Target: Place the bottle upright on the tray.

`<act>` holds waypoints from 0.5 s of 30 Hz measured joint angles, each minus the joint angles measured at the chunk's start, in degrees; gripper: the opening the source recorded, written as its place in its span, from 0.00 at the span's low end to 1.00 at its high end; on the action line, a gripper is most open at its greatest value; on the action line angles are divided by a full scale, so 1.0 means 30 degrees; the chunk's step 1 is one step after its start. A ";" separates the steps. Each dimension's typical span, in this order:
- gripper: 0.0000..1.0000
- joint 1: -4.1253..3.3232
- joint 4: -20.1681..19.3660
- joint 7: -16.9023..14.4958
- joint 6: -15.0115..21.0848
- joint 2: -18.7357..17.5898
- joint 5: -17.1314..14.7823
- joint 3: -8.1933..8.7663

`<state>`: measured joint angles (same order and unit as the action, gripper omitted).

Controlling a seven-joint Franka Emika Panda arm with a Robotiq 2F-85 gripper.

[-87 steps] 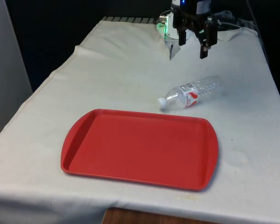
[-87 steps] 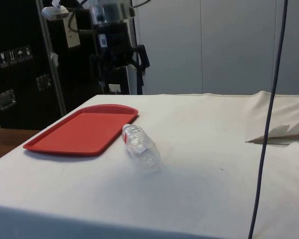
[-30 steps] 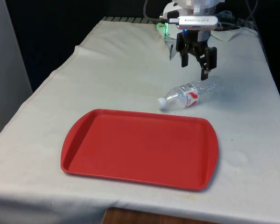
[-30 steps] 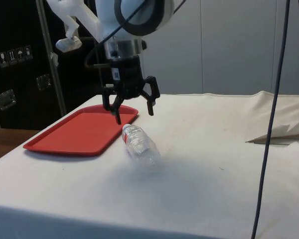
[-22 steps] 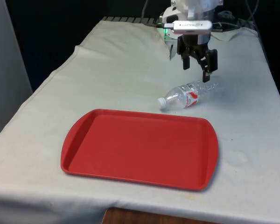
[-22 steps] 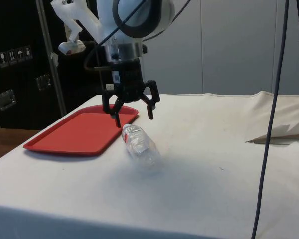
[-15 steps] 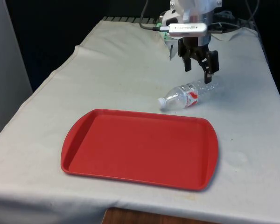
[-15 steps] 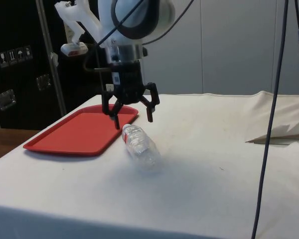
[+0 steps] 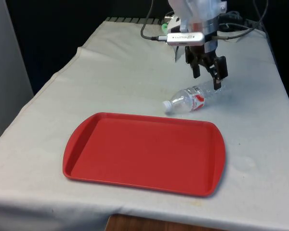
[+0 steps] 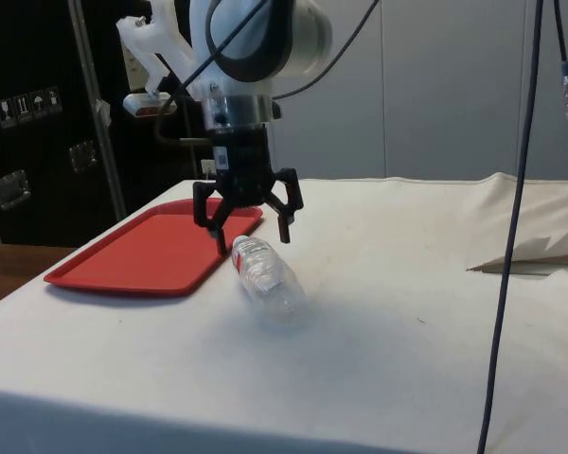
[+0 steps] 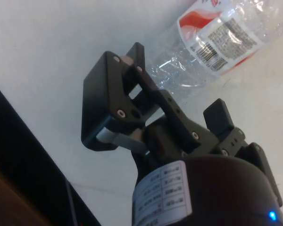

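The gripper (image 9: 208,78) has come down from well above the counter (image 9: 111,72) and now hangs just over the base end of the clear plastic water bottle (image 9: 196,97), jaws spread wide and holding nothing. The bottle lies on its side on the cloth, cap towards the red tray (image 9: 144,152), just beside the tray's far edge. The approach looks nearly finished; the grasp is not yet made.
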<state>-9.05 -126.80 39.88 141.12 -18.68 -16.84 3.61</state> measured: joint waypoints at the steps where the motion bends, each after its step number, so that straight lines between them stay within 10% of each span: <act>1: 1.00 0.0000 0.0000 0.0000 0.0000 0.0000 0.0000 0.0000; 15: 1.00 0.0038 0.0038 -0.0095 -0.0172 -0.0038 -0.0019 0.0038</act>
<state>-8.94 -126.68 39.59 140.60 -18.79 -16.90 3.72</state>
